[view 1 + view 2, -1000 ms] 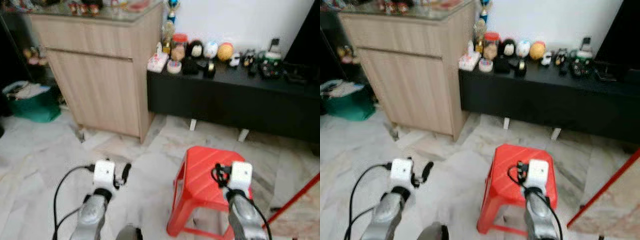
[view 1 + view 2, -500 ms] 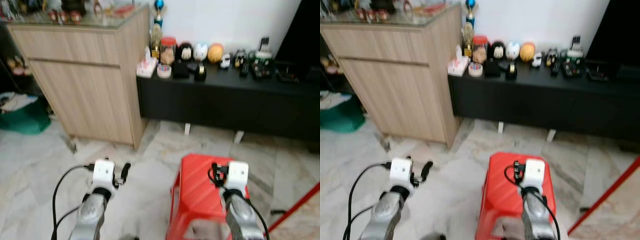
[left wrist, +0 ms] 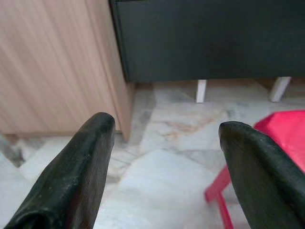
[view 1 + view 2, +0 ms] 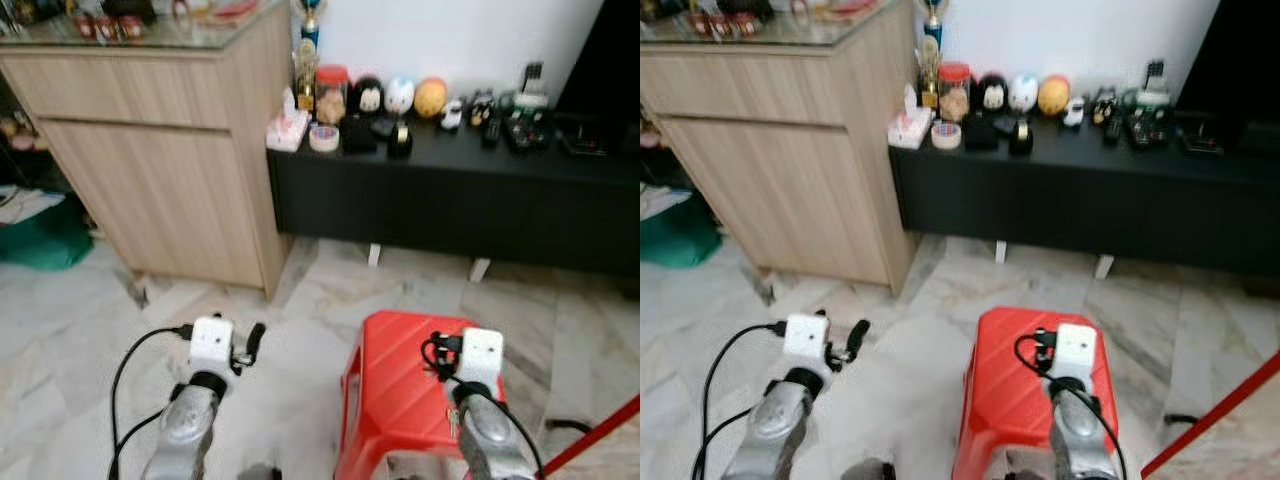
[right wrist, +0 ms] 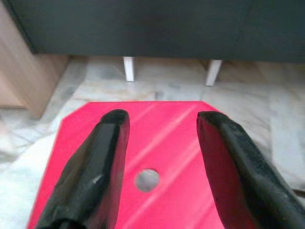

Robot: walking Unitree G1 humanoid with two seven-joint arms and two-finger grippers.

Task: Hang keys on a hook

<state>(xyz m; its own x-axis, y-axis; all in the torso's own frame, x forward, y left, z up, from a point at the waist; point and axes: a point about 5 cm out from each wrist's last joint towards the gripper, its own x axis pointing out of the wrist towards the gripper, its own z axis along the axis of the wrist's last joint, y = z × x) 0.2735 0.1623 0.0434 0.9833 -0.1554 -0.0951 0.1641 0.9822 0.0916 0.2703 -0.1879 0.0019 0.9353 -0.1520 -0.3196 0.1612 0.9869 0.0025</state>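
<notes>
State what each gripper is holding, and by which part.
Nothing is held. The left gripper is open over the marble floor; the right gripper is open above the red stool.

Silver arms, white wrist blocks, looping black cables, black jaws.

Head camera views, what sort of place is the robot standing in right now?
Probably a home living room: a marble-look tiled floor, a wooden cabinet beside a low black console crowded with small ornaments, and a red plastic stool.

view: moved closer to the black bench [image 4: 450,190] | red stool [image 4: 400,390]: now lower in the picture
</notes>
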